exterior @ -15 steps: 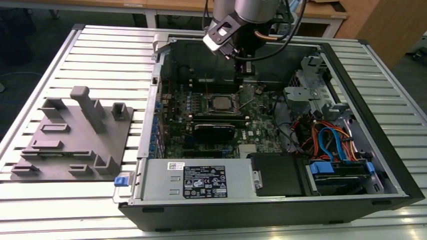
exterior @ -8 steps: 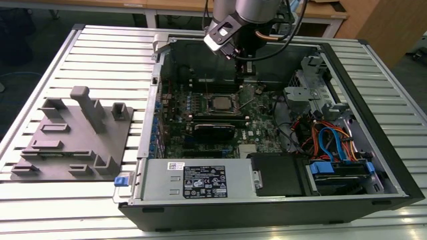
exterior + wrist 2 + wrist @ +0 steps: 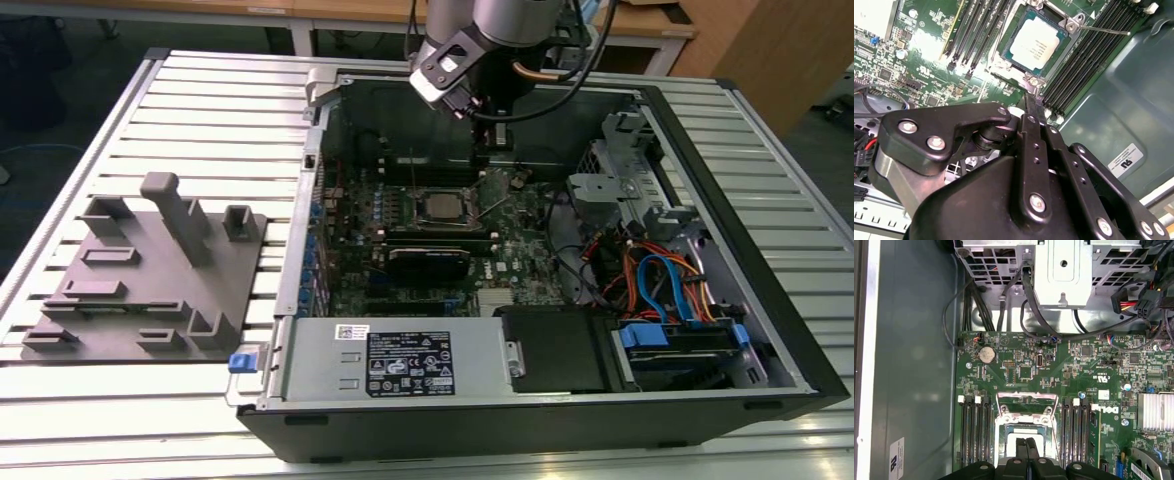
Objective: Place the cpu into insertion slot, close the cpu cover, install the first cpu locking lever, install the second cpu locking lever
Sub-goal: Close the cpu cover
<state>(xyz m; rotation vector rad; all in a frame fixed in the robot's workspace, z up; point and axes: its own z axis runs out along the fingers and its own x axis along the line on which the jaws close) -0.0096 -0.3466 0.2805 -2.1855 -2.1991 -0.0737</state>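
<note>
An open computer case (image 3: 747,200) was shown lying on a slatted bench (image 3: 214,90), with the robot arm reaching in over its far side. In the exterior view the hand (image 3: 489,135) was held above the motherboard. The cpu (image 3: 438,207) lay below it, a little toward the exterior view's left and nearer the camera. In the second wrist view the cpu (image 3: 1036,44) was seen seated flat in the insertion slot (image 3: 1034,80), silver top upward. The cpu cover (image 3: 1008,40) appeared to be open, swung up off it. A thin metal lever (image 3: 1104,30) was seen standing out from one corner of the socket. Its long axis ran across the memory slots (image 3: 1089,55) and away from the cpu. The hand's fingertips (image 3: 1025,445) were pressed together with nothing between them. They were poised just above the socket's near edge, so the socket lay straight ahead of and beneath them, and the lever was set off to one side.
</note>
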